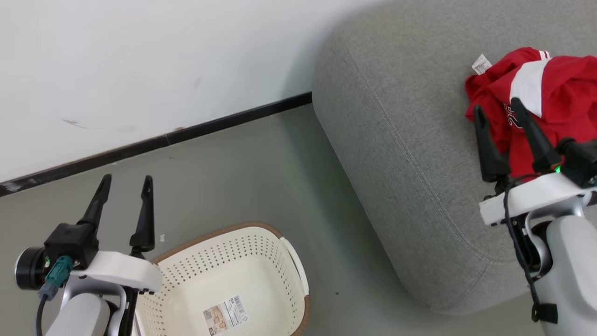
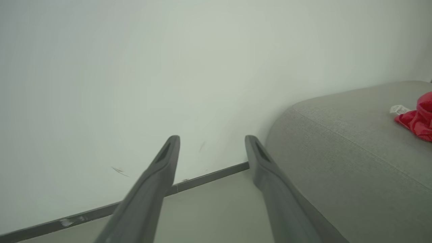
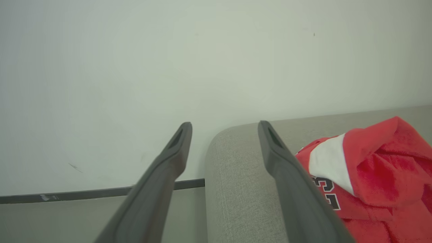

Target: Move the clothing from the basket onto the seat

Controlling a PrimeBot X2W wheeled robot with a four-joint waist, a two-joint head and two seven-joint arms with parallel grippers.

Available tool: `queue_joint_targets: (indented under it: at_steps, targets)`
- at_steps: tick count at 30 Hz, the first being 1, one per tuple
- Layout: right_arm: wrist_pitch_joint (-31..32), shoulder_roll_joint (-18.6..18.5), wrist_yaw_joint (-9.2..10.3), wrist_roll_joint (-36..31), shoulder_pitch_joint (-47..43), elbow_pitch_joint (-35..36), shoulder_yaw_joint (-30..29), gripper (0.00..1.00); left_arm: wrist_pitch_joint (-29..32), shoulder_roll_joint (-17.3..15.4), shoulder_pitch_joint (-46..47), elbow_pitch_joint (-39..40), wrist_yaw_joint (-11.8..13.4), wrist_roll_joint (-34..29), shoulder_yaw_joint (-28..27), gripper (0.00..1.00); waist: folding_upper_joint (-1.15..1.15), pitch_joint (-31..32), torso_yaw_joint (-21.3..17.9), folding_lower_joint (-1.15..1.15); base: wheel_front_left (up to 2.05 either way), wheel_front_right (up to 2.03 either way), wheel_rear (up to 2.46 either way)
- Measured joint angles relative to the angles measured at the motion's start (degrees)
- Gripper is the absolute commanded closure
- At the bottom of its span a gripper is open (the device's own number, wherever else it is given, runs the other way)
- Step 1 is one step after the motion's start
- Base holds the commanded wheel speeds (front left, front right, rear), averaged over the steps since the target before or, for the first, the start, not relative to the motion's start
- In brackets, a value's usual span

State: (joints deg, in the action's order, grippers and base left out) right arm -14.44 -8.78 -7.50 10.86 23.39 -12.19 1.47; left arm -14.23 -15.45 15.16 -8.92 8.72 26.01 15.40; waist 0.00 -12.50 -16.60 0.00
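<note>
Clothing [image 1: 570,93] just beside right gripper [image 1: 496,104]

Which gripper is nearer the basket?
Left. The left gripper is open just left of the basket; the right gripper is open far off, by the clothing on the seat.

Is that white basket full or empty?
Empty: the basket has a bare bottom, sticker visible; the red clothing lies on the sofa.
</note>
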Motion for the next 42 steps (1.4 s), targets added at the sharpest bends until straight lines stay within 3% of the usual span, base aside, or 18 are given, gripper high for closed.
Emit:
queue_joint_targets:
  at_steps: [28,42]
  targets:
    - [0.0,5.3,0.0,-7.0,-18.8,2.1,-0.6,0.0,-0.1,4.5,-14.7,1.5,5.8,-2.0,-10.8,0.0,0.0,10.9,7.8,0.0,0.0,0.0,0.0]
    - [0.0,5.6,0.0,-7.4,-22.5,3.2,0.3,0.0,-0.1,6.4,-17.4,2.4,5.9,-4.0,-11.4,0.0,0.0,14.0,11.0,0.0,0.0,0.0,0.0]
